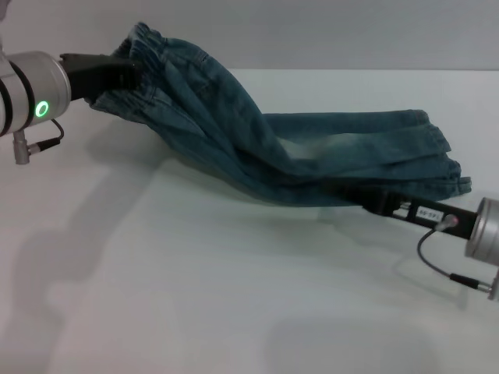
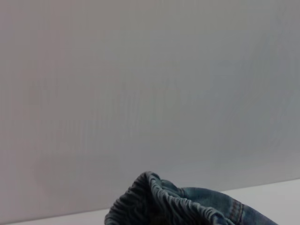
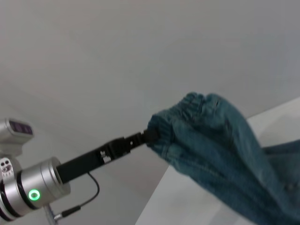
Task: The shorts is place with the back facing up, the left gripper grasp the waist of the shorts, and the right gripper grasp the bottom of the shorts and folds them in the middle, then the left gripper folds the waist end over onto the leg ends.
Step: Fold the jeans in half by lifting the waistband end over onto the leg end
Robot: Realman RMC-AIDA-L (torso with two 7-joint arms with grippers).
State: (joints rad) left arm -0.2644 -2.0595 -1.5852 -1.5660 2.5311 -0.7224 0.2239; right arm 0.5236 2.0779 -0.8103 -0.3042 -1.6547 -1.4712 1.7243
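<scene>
i am seeing the left gripper (image 1: 129, 70) holding the waist of the shorts (image 1: 156, 47) up off the table (image 1: 195, 296), at the far left of the head view; its jaws are closed on the puckered elastic band, with the gathered denim bunching around the black claw; the green light on its silver arm is glowing; from the right wrist view i am getting the same grip from the side, the left gripper (image 3: 149, 136) pinching the ruffled edge while the cloth is hanging down from it; in the left wrist view only the waist of the shorts (image 2: 159, 201) is showing, crumpled against a plain pale wall

the shorts (image 1: 312, 148) are draping in a long slope from that raised waist down to the right, where the rest is lying flat on the table; they are looking doubled lengthwise, one half lying over the other; the leg ends (image 1: 444, 167) are resting on the table at the right, their stitched hems stacked in layers

the right gripper (image 1: 355, 199) is sitting low at the right, some way above the table, its black claw reaching under the near edge of the denim; the cloth is covering the tips, so i cannot tell whether its jaws are closed on anything; its silver-grey wrist and a thin cable are showing at the right edge of the head view
</scene>
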